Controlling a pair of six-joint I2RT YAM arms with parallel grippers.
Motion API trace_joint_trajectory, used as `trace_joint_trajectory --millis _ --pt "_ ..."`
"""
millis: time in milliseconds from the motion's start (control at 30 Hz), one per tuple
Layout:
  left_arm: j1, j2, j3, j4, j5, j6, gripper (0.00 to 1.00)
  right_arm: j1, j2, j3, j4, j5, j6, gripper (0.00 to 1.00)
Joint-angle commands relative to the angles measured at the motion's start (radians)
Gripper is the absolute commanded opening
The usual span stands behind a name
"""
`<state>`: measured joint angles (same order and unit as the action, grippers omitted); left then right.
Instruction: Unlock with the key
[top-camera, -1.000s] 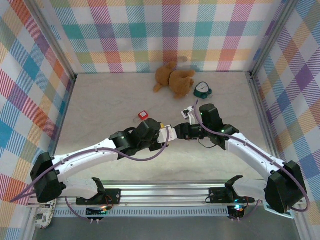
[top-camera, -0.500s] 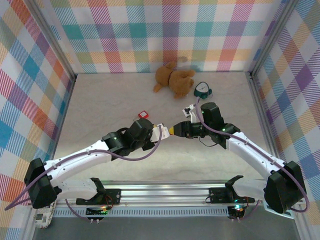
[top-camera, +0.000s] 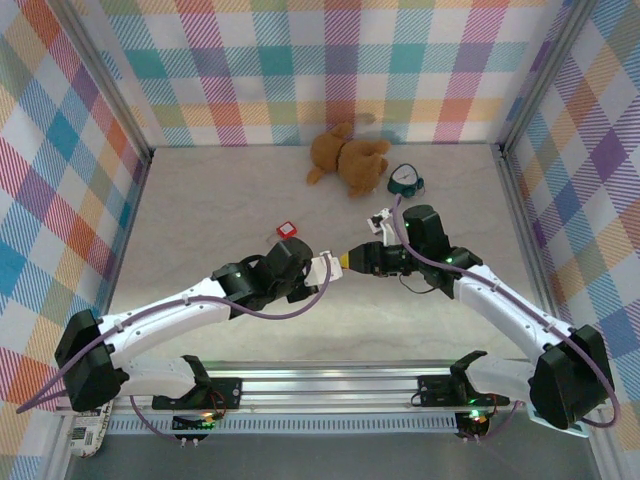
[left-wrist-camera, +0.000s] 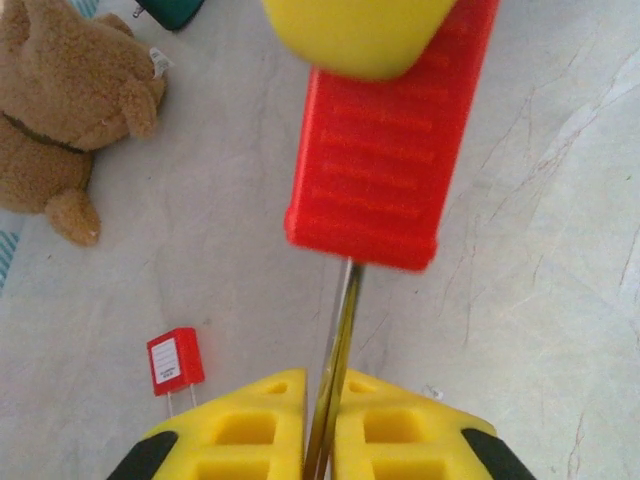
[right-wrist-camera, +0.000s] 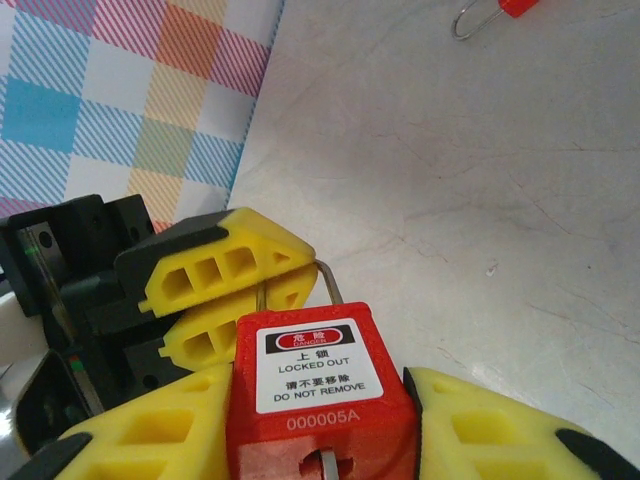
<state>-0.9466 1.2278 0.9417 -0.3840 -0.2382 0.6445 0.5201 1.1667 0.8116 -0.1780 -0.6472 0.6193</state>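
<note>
- while the right gripper (right-wrist-camera: 320, 380) is clamped on the red padlock (left-wrist-camera: 375, 150), the left gripper (left-wrist-camera: 322, 395) is pinched shut on its shackle (left-wrist-camera: 340, 320).
- key (right-wrist-camera: 322, 462): looks like a metal sliver in the padlock's keyhole end, can't tell for sure.

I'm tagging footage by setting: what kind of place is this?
Probably a robot test cell, not a home: plaid walls on a metal frame, a left arm and right arm on a rail, and props: a teddy bear and a padlock.

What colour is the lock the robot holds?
The lock is red with a white label; right wrist view.
</note>
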Motion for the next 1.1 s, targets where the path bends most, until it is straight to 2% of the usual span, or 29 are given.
trace_joint_trajectory --millis 0,33,67,167,267,400,567,767,900,1067 --pt "0.011 -0.084 0.006 -0.081 -0.048 -0.036 0.43 -0.01 -0.032 -0.003 0.016 -0.043 -0.011 0.22" --pt "0.009 -0.099 0.018 -0.099 -0.035 -0.045 0.56 -0.009 -0.029 -0.003 0.02 -0.046 -0.008 0.22" --pt "0.009 -0.114 0.033 -0.116 -0.02 -0.061 0.63 -0.01 -0.026 -0.006 0.025 -0.047 -0.006 0.22" --pt "0.007 -0.127 0.093 -0.152 0.066 -0.084 0.71 -0.006 -0.03 -0.011 0.028 -0.049 -0.003 0.22" --pt "-0.002 -0.089 0.134 -0.126 0.135 -0.091 0.74 -0.002 -0.039 -0.018 0.036 -0.048 0.0 0.22" --pt "-0.03 0.016 0.191 -0.1 0.176 -0.089 0.72 0.003 -0.041 -0.022 0.04 -0.05 0.0 0.22" --pt "-0.04 0.11 0.209 -0.053 0.188 -0.074 0.66 0.004 -0.047 -0.024 0.039 -0.063 -0.001 0.22" --pt "-0.041 0.132 0.189 -0.011 0.187 -0.07 0.46 0.003 -0.053 -0.029 0.035 -0.067 -0.006 0.22" --pt "-0.041 0.115 0.165 0.029 0.19 -0.076 0.38 0.004 -0.044 -0.035 0.051 -0.077 0.005 0.22" --pt "-0.041 0.107 0.152 0.046 0.207 -0.093 0.15 0.004 -0.04 -0.037 0.078 -0.094 0.028 0.22"
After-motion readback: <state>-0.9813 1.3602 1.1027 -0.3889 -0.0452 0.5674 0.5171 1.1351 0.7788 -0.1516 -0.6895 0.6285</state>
